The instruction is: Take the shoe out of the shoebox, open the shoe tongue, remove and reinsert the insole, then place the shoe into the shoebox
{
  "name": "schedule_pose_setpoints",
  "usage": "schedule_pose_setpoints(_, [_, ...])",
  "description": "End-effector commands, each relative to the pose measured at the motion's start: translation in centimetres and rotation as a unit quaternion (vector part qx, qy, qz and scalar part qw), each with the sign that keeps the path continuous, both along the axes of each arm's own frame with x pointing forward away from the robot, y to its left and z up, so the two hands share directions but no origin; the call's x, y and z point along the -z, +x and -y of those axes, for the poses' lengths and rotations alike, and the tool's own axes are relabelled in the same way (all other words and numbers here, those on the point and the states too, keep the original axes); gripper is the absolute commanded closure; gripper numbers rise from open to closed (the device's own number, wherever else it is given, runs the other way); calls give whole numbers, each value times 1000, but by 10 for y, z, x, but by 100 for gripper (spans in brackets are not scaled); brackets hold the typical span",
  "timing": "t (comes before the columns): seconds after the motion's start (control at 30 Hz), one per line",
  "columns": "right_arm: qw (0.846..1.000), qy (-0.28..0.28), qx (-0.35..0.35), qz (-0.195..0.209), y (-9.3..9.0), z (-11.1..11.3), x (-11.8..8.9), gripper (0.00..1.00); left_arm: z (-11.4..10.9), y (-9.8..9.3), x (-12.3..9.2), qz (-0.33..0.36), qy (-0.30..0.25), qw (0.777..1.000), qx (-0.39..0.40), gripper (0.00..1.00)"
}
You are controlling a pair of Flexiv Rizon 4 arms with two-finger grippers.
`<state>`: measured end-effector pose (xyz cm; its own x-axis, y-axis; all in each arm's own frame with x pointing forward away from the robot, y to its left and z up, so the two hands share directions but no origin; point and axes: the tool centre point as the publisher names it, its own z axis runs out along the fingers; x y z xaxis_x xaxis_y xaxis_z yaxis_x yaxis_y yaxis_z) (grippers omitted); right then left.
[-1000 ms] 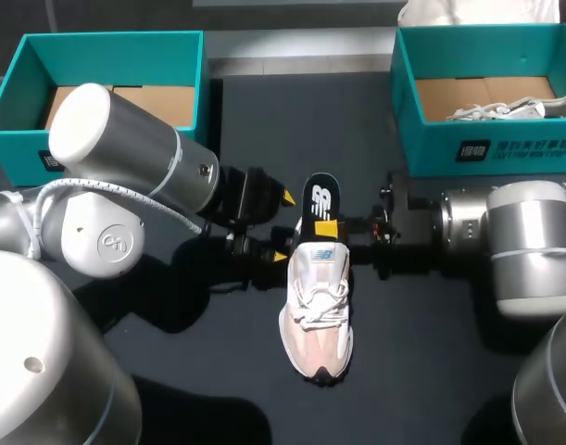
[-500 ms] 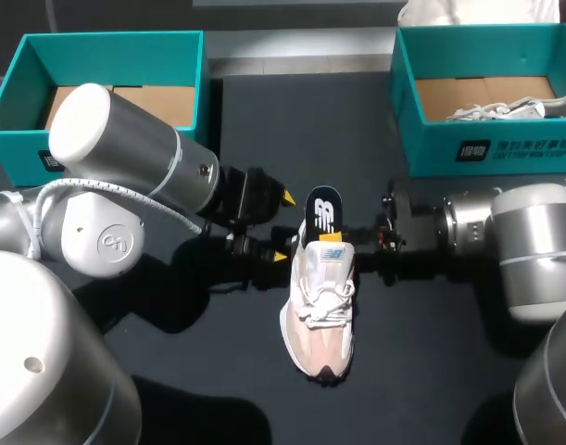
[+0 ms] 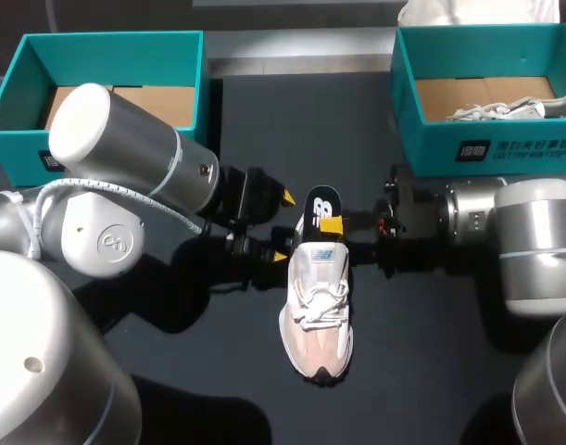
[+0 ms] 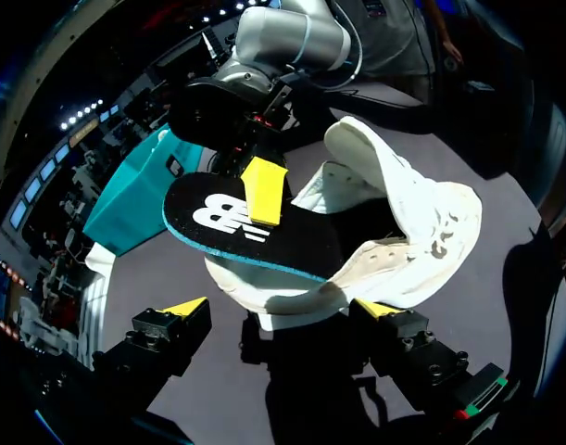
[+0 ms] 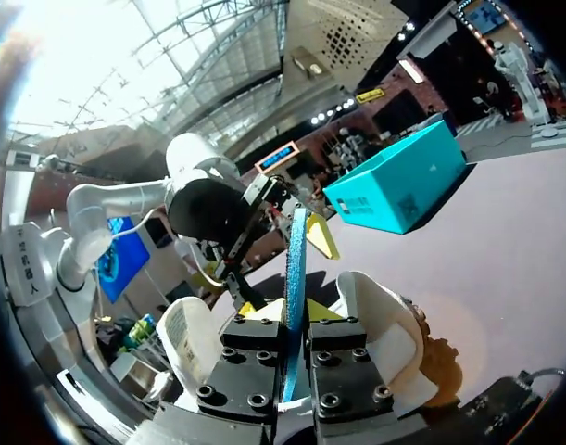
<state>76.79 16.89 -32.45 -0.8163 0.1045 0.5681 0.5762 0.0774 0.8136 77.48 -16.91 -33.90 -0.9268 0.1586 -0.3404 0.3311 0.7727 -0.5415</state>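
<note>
shoe: white-and-pink lace-up sneaker on dark table | insole: black foam insole with teal edge tilted up from heel, lower end hidden inside | right gripper: pinching insole | left gripper: spread at heel, contact unclear

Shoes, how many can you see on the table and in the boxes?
2. One pink-and-white shoe stands in the middle of the table. One white shoe lies in the right teal box. The box walls may hide more.
</note>
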Motion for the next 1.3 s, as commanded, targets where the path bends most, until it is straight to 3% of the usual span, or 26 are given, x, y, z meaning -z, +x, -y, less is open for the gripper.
schedule_pose_setpoints(0.03, [1000,-16,-9,-12,-8,-2,10,100,0,-1,1,1,0,1000,0,0])
schedule_pose_setpoints(0.37, [998,-38,-27,-37,-28,5,17,100,0,-1,1,1,0,1000,0,0])
schedule_pose_setpoints(0.43, [999,-33,-18,-29,-25,6,13,86,0,-1,1,1,0,1000,0,0])
schedule_pose_setpoints(0.47, [999,-29,-14,-22,-22,6,9,73,0,-1,1,1,0,1000,0,0])
schedule_pose_setpoints(0.53, [1000,-24,-8,-15,-17,6,3,67,0,-1,1,1,0,1000,0,0])
schedule_pose_setpoints(0.8, [1000,-11,4,9,0,3,-14,69,0,-1,1,1,0,1000,0,0])
schedule_pose_setpoints(0.9, [1000,-18,2,2,0,2,-8,84,0,-1,1,1,0,1000,0,0])
schedule_pose_setpoints(0.97, [1000,-28,-3,-4,-2,1,0,100,0,-1,1,1,0,1000,0,0])
schedule_pose_setpoints(1.3, [998,-53,-31,-25,-21,1,13,100,0,-1,1,1,0,1000,0,0])
